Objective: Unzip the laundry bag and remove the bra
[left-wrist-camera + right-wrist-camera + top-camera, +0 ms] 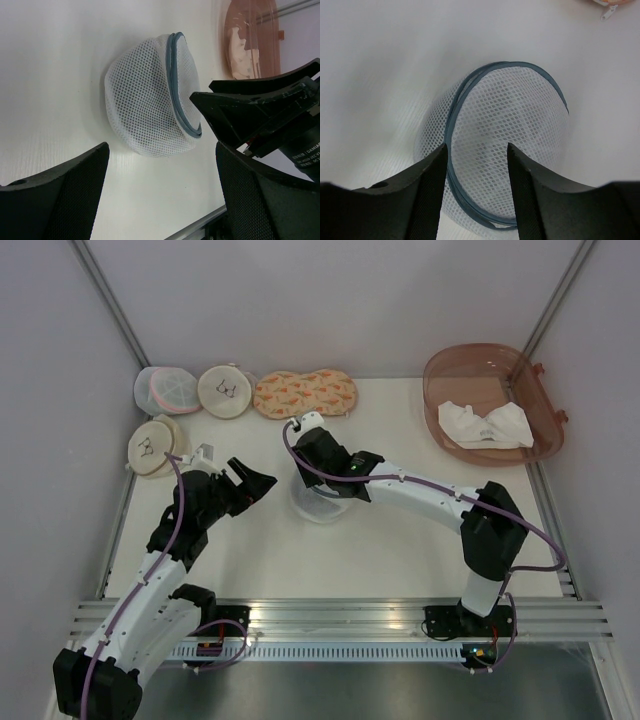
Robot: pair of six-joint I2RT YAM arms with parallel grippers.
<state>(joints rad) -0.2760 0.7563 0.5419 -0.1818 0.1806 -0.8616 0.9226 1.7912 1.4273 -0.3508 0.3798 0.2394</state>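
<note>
The laundry bag (515,115) filled the middle of the frame, its white mesh dome ringed by a dark grey-blue zipper rim, resting on the white tabletop (380,60). The right tool (477,150) rose from the bottom edge with its two black fingers (427,195) parted, mesh showing between them and the left finger's tip overlapping the rim. A small zipper pull (606,14) sat in the upper right corner.
</note>
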